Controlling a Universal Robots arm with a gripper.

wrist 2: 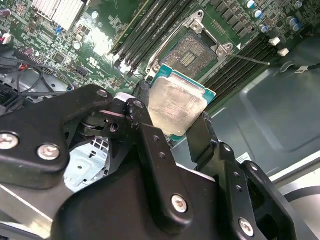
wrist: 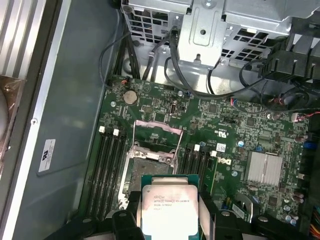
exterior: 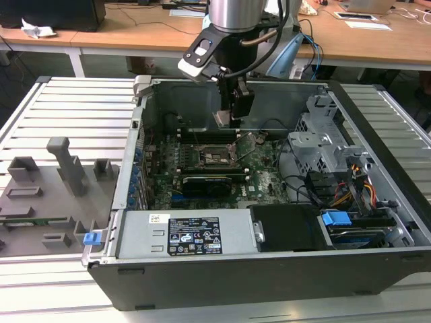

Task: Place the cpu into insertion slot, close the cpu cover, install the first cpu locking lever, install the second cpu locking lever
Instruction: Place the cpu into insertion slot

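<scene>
We hold the cpu (wrist 2: pixel 177 107) by two opposite edges between the fingers (wrist 2: pixel 144 97) of the gripper (wrist 2: pixel 172 114), which leaves its flat face clear, above the insertion slot (wrist 2: pixel 192 55). The cpu cover (wrist: pixel 157 134) stands open at the slot's edge, so the slot lies exposed to receive it.

exterior view looks down into computer case (exterior: pixel 269 282), both wrist views close above shared motherboard (wrist: pixel 225 125)

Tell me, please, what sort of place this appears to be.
Probably a robotics or electronics lab: an open black desktop computer case sits on a ribbed grey metal workbench, wooden desks strewn with cables stand behind, and the arm's black gripper holds a small silver-topped square cpu over the motherboard.
</scene>
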